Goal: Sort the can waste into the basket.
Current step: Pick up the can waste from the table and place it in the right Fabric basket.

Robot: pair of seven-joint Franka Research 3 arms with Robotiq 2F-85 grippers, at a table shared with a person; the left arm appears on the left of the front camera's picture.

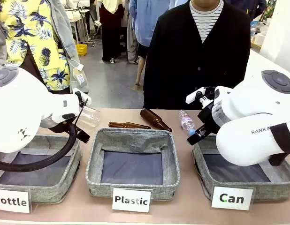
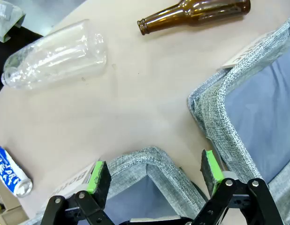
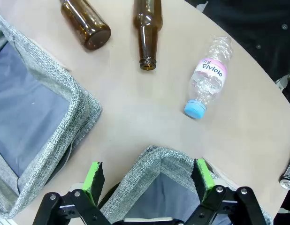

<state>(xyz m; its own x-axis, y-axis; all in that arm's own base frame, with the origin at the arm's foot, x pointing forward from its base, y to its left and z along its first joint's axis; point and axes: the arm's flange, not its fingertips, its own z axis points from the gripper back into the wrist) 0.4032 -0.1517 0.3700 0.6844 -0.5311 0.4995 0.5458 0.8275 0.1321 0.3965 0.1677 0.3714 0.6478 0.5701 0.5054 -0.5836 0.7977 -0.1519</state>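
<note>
Both grippers are spread wide with nothing between the pads. The right gripper [image 3: 148, 177] hangs over the far left corner of the Can basket [image 1: 271, 191]. The left gripper [image 2: 154, 171] is well apart from that basket, over a corner of the Bottle basket [image 1: 56, 190]. A silver can [image 3: 289, 169] sits on the table near the Can basket, outside it, by the table's edge. A blue can [image 2: 11, 171] lies on its side far from the Can basket, beside the Bottle basket.
</note>
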